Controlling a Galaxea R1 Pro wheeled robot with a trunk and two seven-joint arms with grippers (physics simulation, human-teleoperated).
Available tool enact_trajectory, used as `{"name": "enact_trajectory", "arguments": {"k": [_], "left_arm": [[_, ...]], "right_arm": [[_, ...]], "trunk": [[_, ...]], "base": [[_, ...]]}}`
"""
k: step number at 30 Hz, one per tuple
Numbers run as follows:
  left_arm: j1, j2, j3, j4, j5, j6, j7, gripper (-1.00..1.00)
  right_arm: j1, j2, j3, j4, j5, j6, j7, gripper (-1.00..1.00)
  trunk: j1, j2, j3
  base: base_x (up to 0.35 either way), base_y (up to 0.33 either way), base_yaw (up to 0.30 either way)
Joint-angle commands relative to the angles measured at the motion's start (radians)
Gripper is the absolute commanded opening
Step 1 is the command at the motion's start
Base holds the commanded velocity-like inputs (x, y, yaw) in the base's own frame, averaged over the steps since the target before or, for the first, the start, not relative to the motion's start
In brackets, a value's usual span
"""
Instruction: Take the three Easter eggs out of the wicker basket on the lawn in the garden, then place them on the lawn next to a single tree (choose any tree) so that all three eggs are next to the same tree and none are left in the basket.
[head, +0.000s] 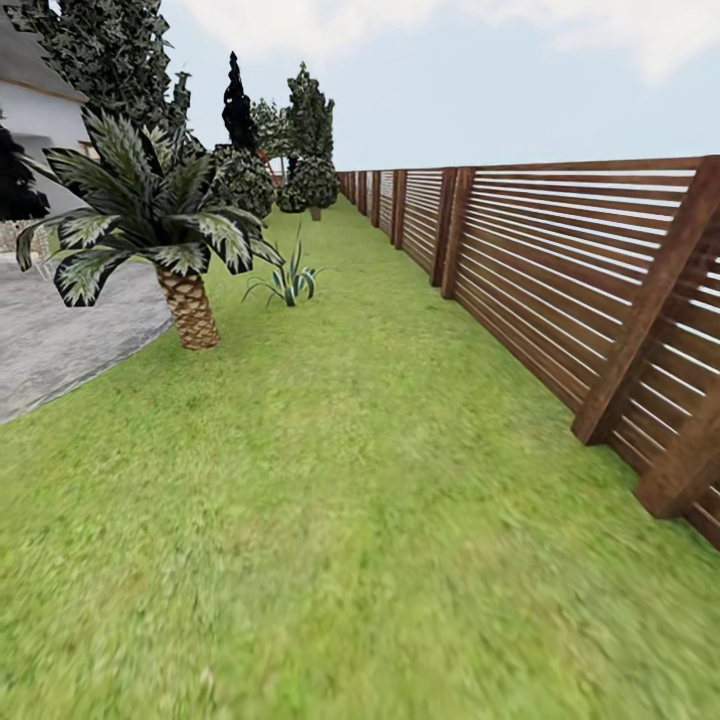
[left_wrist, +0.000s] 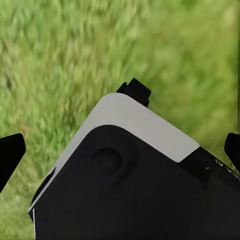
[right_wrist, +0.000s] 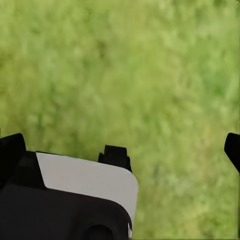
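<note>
Green lawn (head: 330, 520) lies nearest, running along the slatted wooden fence (head: 560, 260). Both wrist views look down on grass: the left gripper (left_wrist: 120, 150) and right gripper (right_wrist: 120, 150) have fingers spread wide, holding nothing. A small palm (head: 175, 240) stands beside the grey paving (head: 60, 330).

A brown slatted fence (head: 560, 260) is running along the right into the distance, a small palm (head: 170, 240) is standing left beside grey paving (head: 50, 340), under pale sky.
</note>
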Motion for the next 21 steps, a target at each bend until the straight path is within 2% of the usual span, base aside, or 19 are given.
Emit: {"name": "enact_trajectory", "arguments": {"k": [1, 6, 21], "left_arm": [[-0.001, 0.000, 0.008, 0.001, -0.006, 0.001, 0.003, 1.00], [-0.001, 0.000, 0.008, 0.001, -0.006, 0.001, 0.003, 1.00], [-0.001, 0.000, 0.008, 0.001, -0.006, 0.001, 0.003, 1.00]], "right_arm": [[-0.001, 0.000, 0.002, 0.003, 0.005, -0.005, 0.000, 1.00], [-0.001, -0.001, 0.002, 0.003, 0.004, -0.005, 0.000, 1.00], [-0.001, -0.008, 0.002, 0.002, -0.006, -0.003, 0.000, 1.00]], "trunk": [[0.001, 0.000, -0.002], [0.001, 0.000, -0.006], [0.001, 0.000, -0.007]], "base": [[0.316, 0.000, 0.215], [0.316, 0.000, 0.162], [0.317, 0.000, 0.007]]}}
